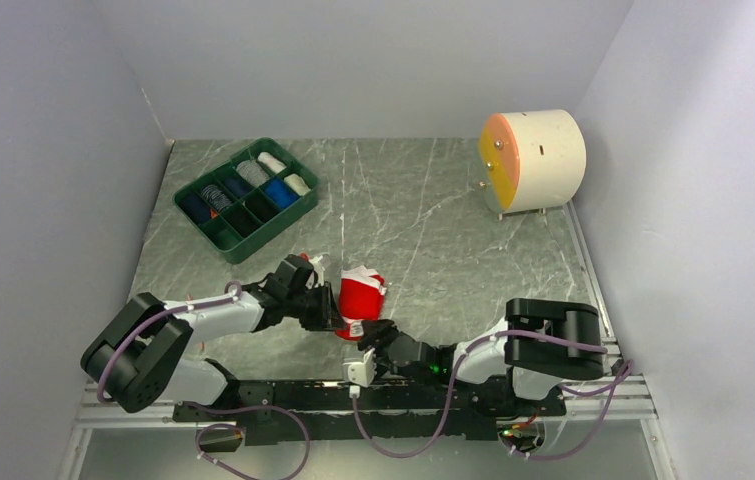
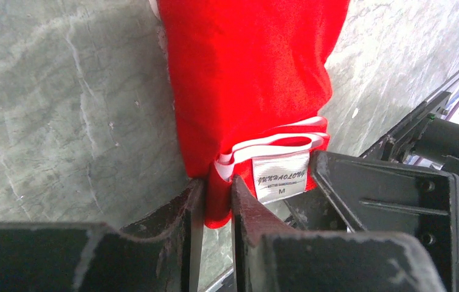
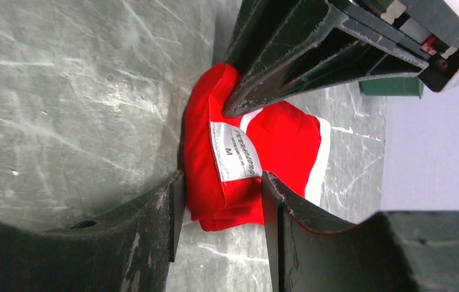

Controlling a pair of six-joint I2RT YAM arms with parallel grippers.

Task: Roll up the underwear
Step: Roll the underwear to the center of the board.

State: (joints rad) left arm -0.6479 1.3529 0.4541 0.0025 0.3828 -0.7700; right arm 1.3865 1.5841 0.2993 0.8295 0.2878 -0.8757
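Observation:
The red underwear [image 1: 360,297] lies bunched into a thick fold on the marble table, its white-edged waistband and white size label facing the arms. My left gripper [image 1: 339,316] comes in from the left and is shut on a thin edge of the red underwear [image 2: 251,79] beside the label; the left gripper [image 2: 217,196] shows cloth pinched between its jaws. My right gripper [image 1: 366,338] reaches from the near side, and the right gripper [image 3: 222,182] has the near end of the red underwear [image 3: 257,152] between its half-open jaws, not yet gripped. The black briefs are out of view.
A green compartment tray [image 1: 276,225] with several rolled cloths stands at the back left. A cream drum with an orange face [image 1: 538,158] sits at the back right. Grey walls close three sides. The arms' mounting rail [image 1: 353,400] runs along the near edge.

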